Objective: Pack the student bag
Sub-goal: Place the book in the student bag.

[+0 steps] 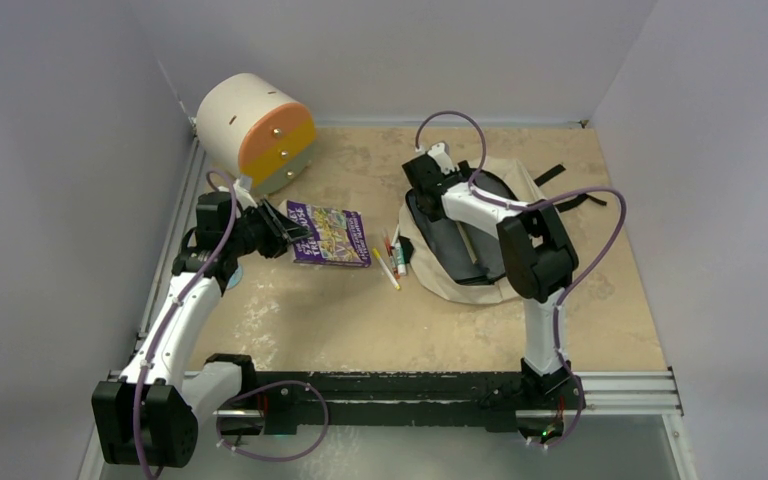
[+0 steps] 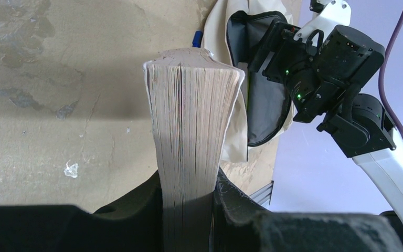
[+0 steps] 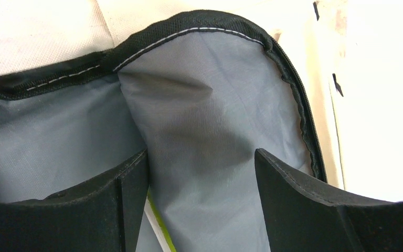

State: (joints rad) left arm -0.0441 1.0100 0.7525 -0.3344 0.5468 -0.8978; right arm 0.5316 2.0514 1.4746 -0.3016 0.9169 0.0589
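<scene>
Left tool (image 2: pixel 188 197) clamps book (image 2: pixel 191 115); right tool (image 3: pixel 202 157) gapes, apparently inside bag (image 3: pixel 210 94).

The overhead view was lit evenly and softly from above, with only faint, short shadows on the table (image 1: pixel 360 320) beside the arms and no glare, though the pens (image 1: pixel 392 262) were too small to look sharp. In the left wrist view the book (image 2: pixel 191 131) showed crisp page edges and threw a broad, soft shadow to its left, while the near black fingers (image 2: pixel 131 218) sank into featureless dark. In the right wrist view the student bag (image 3: pixel 378 105) burned out to white on the right, and its grey lining (image 3: pixel 204 121) stayed mid-toned with soft folds.
</scene>
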